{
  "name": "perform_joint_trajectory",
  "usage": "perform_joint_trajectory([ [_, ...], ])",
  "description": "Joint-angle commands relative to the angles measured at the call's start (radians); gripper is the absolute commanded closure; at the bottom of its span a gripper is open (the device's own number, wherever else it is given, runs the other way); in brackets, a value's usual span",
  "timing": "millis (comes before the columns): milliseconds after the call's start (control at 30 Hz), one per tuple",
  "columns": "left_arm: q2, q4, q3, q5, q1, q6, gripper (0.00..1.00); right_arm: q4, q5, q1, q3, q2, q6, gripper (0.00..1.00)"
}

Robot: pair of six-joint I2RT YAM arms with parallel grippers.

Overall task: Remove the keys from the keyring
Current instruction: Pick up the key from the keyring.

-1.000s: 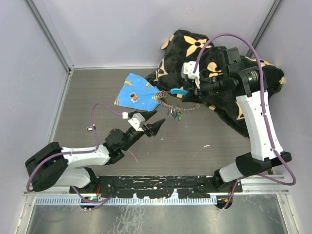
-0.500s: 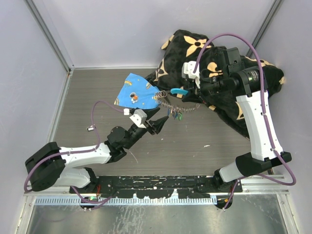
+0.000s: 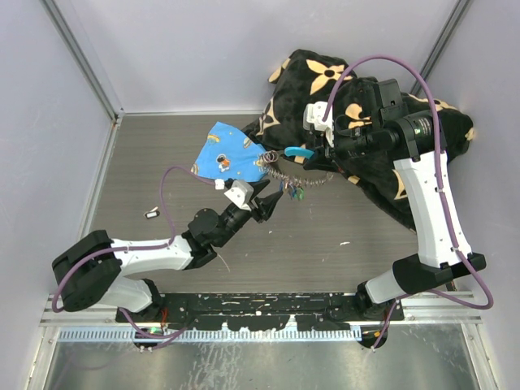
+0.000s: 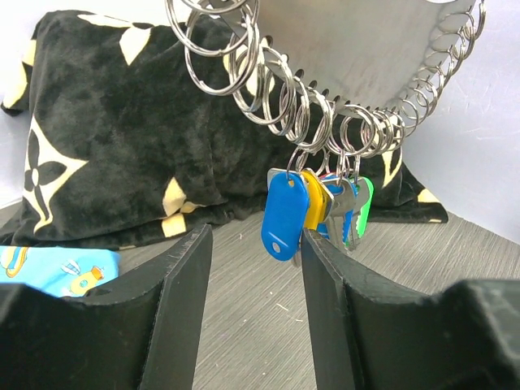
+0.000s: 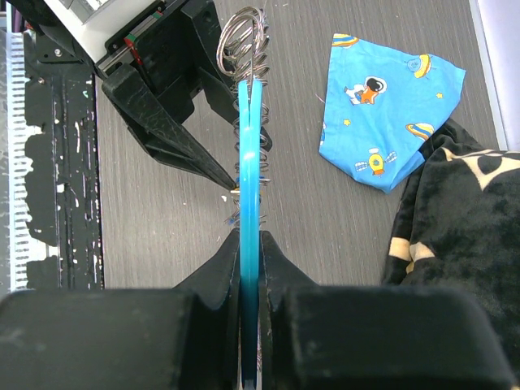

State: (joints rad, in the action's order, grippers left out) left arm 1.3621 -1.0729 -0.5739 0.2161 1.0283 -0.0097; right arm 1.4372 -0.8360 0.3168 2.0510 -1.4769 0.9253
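Right pincer clenched on light-blue curved plastic piece of silver chain-of-rings keyring, raised off bench just beside blue cartoon-print cloth. Small keys with blue, yellow, green plastic heads hung from it, just ahead of left pincer, released, jaws spread.

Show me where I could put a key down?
Bare table lies left of the blue cartoon cloth, and in the middle, on the near side of the keys. It's crowded at the keys, where the left gripper sits, and by the black flowered blanket.
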Motion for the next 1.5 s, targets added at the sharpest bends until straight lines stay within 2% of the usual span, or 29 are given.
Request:
perform_joint_trajectory([
  [0,-0.004,-0.049,-0.044,0.031,0.007,0.017,0.52,-0.035,-0.047,-0.004,0.021,0.038,-0.007,0.99],
  [367,0.011,-0.051,-0.060,0.038,0.014,0.017,0.52,-0.035,-0.050,-0.005,0.021,0.038,-0.007,0.99],
  [1033,0.061,-0.051,-0.111,0.163,0.054,0.079,0.52,-0.038,-0.055,-0.011,0.019,0.044,-0.009,0.99],
  [1467,0.121,-0.128,-0.135,0.238,0.073,0.154,0.52,-0.053,-0.065,-0.024,0.007,0.049,-0.023,0.99],
])
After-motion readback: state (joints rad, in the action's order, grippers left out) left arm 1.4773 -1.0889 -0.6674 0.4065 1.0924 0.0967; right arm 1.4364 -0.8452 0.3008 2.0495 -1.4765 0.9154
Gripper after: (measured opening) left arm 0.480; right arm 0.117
